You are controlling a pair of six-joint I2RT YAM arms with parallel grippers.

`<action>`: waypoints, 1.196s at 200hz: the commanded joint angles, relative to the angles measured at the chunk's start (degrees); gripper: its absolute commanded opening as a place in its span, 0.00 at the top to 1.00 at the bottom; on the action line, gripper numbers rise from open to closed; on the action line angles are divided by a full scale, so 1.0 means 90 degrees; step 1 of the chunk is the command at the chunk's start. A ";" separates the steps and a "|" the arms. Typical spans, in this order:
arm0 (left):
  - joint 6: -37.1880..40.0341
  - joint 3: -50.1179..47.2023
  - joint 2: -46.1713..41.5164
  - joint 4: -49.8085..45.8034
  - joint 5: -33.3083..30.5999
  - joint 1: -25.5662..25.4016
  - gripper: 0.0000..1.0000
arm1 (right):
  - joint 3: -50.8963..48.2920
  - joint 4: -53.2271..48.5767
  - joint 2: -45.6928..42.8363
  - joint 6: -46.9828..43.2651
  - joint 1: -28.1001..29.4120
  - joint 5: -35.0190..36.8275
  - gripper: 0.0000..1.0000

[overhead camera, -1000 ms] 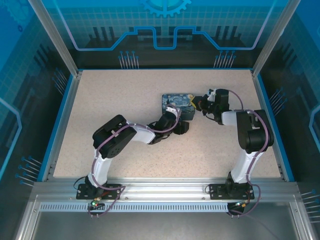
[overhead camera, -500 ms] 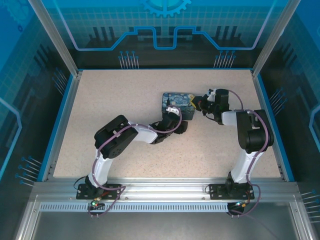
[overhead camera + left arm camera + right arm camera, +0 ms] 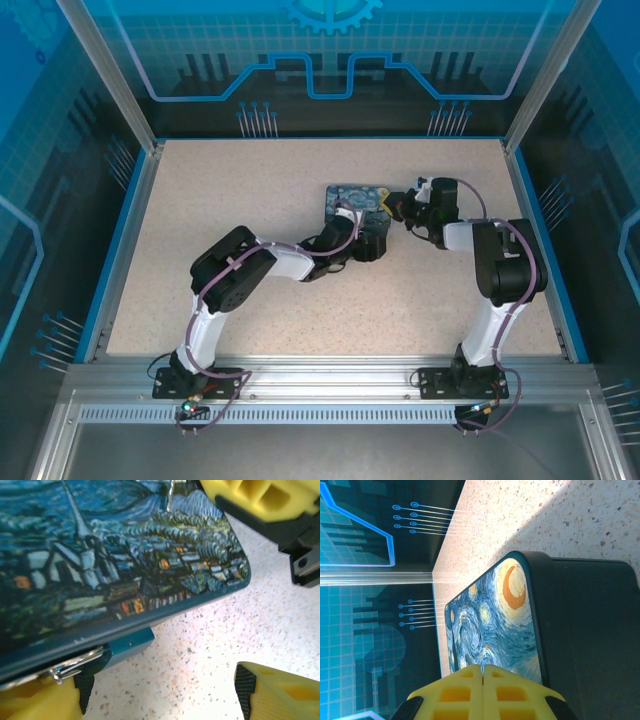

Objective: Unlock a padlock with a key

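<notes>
By the box's (image 3: 100,555) edge, a sliver, apparently the key (image 3: 171,491), stands just beside the right pincer (image 3: 481,672), pressed together. The left pincer (image 3: 160,695) is spread at the box's corner.

Starry box (image 3: 115,555) by spread left tool (image 3: 165,685)

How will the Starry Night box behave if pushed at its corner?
The box looks rigid: straight edges, crisp corner, so likely no flex. Broad and flat on the smooth speckled table, it would probably slide or pivot rather than tip. Its glossy printed lid may be slippery.
</notes>
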 commanded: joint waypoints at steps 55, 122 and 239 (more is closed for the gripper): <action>-0.1125 -0.0500 0.0041 0.1741 0.0225 0.0222 0.24 | -0.0035 -0.0392 0.0264 -0.0144 0.0050 -0.0020 1.00; -0.1781 -0.0990 -0.0026 0.2505 -0.0561 0.0226 0.25 | -0.0029 -0.0348 0.0314 -0.0135 0.0041 -0.0021 1.00; -0.1583 -0.0644 0.0021 0.1227 -0.0935 0.0194 0.25 | 0.0085 -0.0390 0.0400 -0.0104 0.0058 -0.0038 1.00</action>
